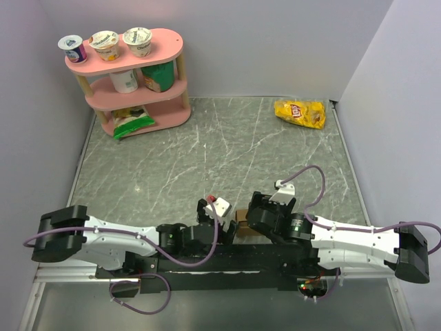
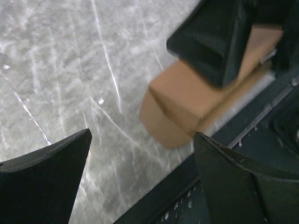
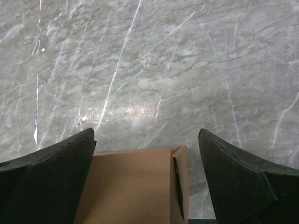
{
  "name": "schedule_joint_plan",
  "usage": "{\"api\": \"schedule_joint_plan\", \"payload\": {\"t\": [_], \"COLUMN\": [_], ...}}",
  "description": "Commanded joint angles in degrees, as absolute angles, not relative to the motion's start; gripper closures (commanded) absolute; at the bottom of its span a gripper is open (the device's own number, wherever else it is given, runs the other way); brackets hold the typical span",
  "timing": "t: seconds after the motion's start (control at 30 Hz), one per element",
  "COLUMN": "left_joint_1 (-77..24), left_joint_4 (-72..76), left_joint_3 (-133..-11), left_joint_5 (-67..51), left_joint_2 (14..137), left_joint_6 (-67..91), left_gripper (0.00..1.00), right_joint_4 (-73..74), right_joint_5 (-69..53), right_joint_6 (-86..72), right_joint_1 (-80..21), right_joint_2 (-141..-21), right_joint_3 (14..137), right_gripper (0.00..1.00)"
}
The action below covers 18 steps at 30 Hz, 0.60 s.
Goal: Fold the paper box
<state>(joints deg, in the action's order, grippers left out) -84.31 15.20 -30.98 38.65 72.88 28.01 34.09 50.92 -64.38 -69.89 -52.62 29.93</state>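
Low centre of the top view: the box sits on the counter, right at the near edge, tucked between the two arms. It's closed into a small brown block, and the left wrist view shows a rounded flap on its lower left side. The left tool is spread wide with only marble between its tips; the box lies up and to the right, clear of them. The right tool is spread too and straddles the box. The finger at lower left of that frame looks to be against the cardboard, with a gap on the other side, so it's not clamped. At the back, a yellow chip bag lies upper right, and a pink shelf with cups stands upper left.
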Motion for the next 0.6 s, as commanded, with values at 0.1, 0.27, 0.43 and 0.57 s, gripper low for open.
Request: {"api": "schedule_joint_plan", "payload": {"t": [0.1, 0.27, 0.43, 0.57], "left_joint_1": [-85.69, -82.54, -73.58, -68.91], "left_joint_4": [10.28, 13.80, 11.43, 14.05], "left_joint_3": [-24.09, -22.50, -26.36, -27.34], "left_joint_5": [26.46, 15.66, 9.67, 2.66], "left_joint_2": [66.29, 58.81, 55.11, 59.66], "left_joint_6": [23.73, 27.75, 42.32, 51.14], "left_gripper": [0.04, 0.04, 0.04, 0.04], "right_joint_4": [40.69, 40.34, 41.04, 41.49], "right_joint_5": [49.92, 49.31, 49.30, 50.27], "right_joint_6": [-63.37, -64.16, -67.48, -68.91], "right_joint_1": [-70.05, -70.49, -71.71, -72.77], "right_joint_2": [-52.56, -51.33, -50.89, -52.29], "right_joint_3": [27.69, 26.81, 26.01, 26.37], "right_gripper": [0.06, 0.13, 0.15, 0.15]}}
